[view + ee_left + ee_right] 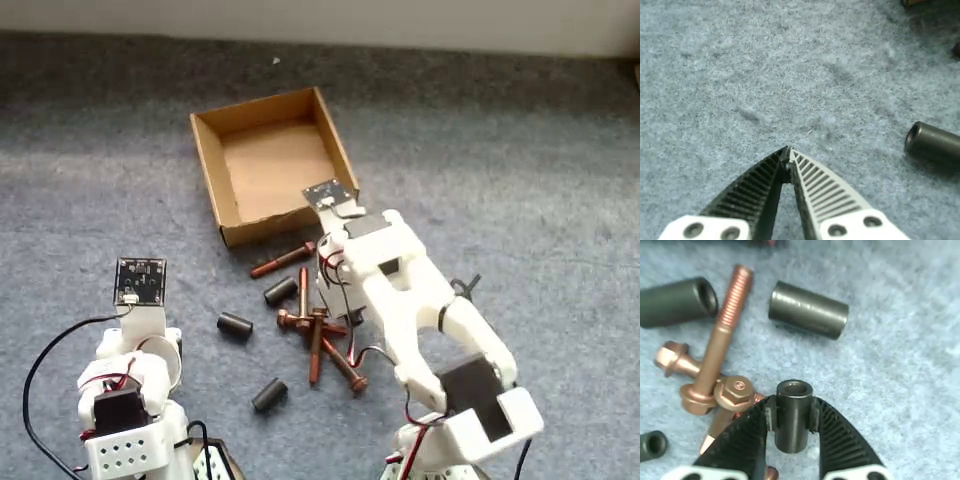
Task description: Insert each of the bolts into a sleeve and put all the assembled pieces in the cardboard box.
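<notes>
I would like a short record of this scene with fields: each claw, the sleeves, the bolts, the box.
left claw: shut, empty, over bare carpet
right claw: shut on one sleeve, above the heap of parts
loose sleeves: four, lying on the carpet
bolts: several, loose in a heap near the box
cardboard box: open, nothing inside

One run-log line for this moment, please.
right claw: shut on sleeve | left claw: shut, empty, over carpet | bolts: loose on carpet | cardboard box: nothing visible inside
</notes>
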`<state>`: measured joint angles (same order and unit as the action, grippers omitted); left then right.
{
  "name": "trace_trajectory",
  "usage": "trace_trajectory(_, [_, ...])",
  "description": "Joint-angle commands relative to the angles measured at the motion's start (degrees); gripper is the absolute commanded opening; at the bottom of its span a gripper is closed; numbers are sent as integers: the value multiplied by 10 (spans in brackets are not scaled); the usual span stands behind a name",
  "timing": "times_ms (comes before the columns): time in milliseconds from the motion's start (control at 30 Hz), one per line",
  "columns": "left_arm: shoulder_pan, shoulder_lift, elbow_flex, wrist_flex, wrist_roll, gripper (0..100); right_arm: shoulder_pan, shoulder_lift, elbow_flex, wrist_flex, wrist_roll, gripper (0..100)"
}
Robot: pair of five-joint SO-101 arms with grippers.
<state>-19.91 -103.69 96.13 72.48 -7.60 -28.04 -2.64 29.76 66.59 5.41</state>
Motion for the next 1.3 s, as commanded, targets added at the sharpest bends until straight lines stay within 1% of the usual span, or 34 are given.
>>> trace_trajectory(0, [-7, -5, 3, -10, -4, 7, -3, -125, 20, 11, -31, 5])
trace_trajectory(133, [-7, -5, -2, -10, -4, 7, 0, -230, 79, 9, -46, 5])
trace_trajectory(200, [-7, -5, -15, -8, -4, 7, 21, -275, 106, 9, -46, 5])
trace_trajectory(300, [-7, -5, -38, 5, -5, 9, 76, -327, 138, 6, -46, 5])
trace_trajectory(400, [-2, -5, -73, 10, -5, 11, 135, -366, 179, -26, -47, 5])
trace_trajectory(533, [46, -5, -123, 6, -10, 11, 187, -400, 246, -99, -47, 5])
trace_trajectory(633, [102, -5, -165, 8, -51, 11, 204, -413, 298, -161, -80, 5])
trace_trajectory(667, [123, -5, -180, 10, -51, 11, 209, -415, 310, -176, -87, 5])
trace_trajectory(733, [151, -4, -207, 11, -51, 11, 217, -421, 329, -194, -95, 5])
trace_trajectory(867, [171, 9, -260, 6, -53, 11, 240, -438, 340, -198, -103, 5])
trace_trajectory(967, [194, 89, -316, 11, -53, 11, 269, -455, 342, -210, -140, 5])
trace_trajectory(1033, [218, 182, -364, 19, -53, 11, 291, -463, 342, -229, -151, 5])
trace_trajectory(1167, [279, 380, -488, 75, -50, 11, 329, -465, 343, -247, -171, 5])
trace_trajectory(1200, [294, 426, -520, 84, -50, 17, 335, -465, 343, -249, -174, 5])
trace_trajectory(1267, [313, 506, -569, 91, -49, 58, 342, -465, 343, -255, -175, 5])
